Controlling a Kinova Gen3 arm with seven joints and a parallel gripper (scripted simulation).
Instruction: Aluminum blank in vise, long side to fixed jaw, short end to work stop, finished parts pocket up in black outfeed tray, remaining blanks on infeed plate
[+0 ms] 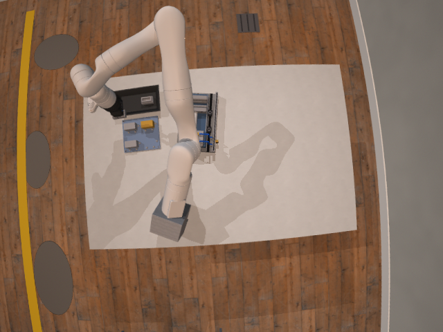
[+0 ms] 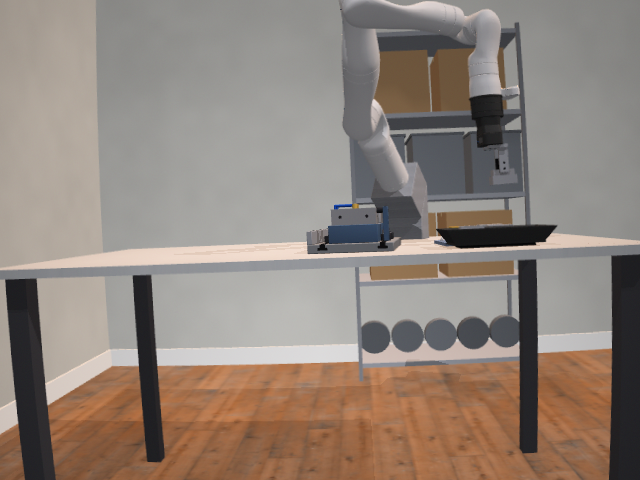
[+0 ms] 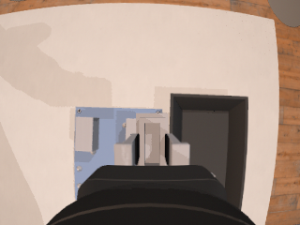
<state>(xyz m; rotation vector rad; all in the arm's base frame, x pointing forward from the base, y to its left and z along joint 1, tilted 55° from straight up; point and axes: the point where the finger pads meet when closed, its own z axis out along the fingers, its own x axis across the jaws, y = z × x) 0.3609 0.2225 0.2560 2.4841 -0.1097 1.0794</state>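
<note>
Pincer (image 3: 150, 149) with part (image 3: 150, 141) above tray edge (image 3: 172, 127)

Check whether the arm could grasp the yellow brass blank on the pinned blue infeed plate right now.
Probably not yet: nothing covers the yellow brass blank, but the gripper is shut on a gray block and hangs high above the table.
</note>
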